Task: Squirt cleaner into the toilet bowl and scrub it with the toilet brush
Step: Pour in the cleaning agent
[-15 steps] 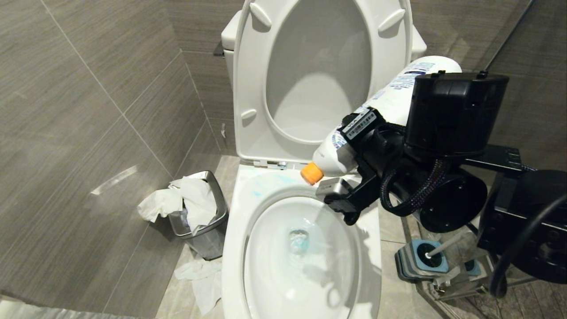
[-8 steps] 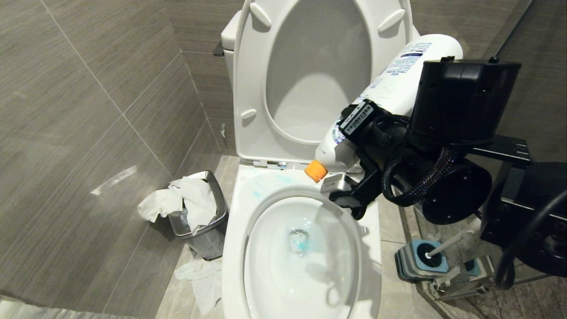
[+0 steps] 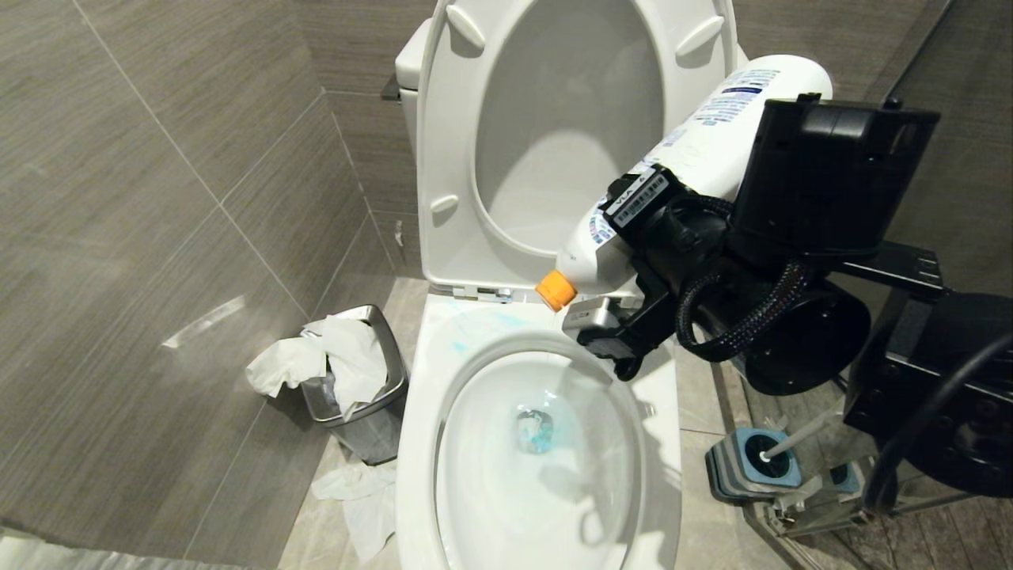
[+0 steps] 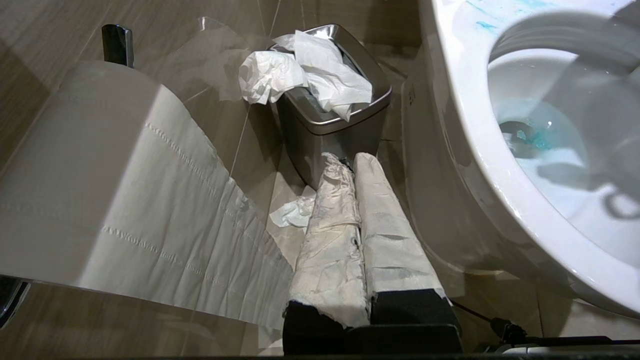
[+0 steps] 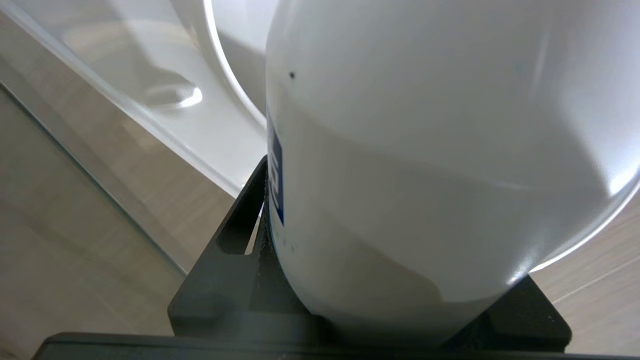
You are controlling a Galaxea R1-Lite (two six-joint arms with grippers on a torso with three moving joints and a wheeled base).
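The white toilet bowl (image 3: 419, 443) stands open, with its seat and lid (image 3: 570, 134) raised. Blue cleaner (image 3: 540, 431) tints the water at the drain and smears the back rim (image 3: 475, 332). My right gripper (image 3: 625, 269) is shut on a white cleaner bottle (image 3: 728, 127), which is tilted with its orange cap (image 3: 556, 290) down over the back rim. The bottle (image 5: 425, 150) fills the right wrist view. The toilet brush (image 3: 791, 442) stands in its blue-grey holder (image 3: 748, 469) on the floor at the right. My left gripper (image 4: 351, 159) is parked low beside the bowl (image 4: 465, 150), shut and empty.
A steel bin (image 3: 364, 412) stuffed with tissue stands left of the bowl, with more tissue (image 3: 360, 495) on the floor. A toilet paper roll (image 4: 100, 175) hangs close by my left gripper. Tiled walls close in the left and back; a glass panel edge (image 3: 910, 63) is at the right.
The bottle's base has risen, so it tilts more steeply, and its cap has lifted slightly. The blue tint at the drain has deepened. The left arm has not moved.
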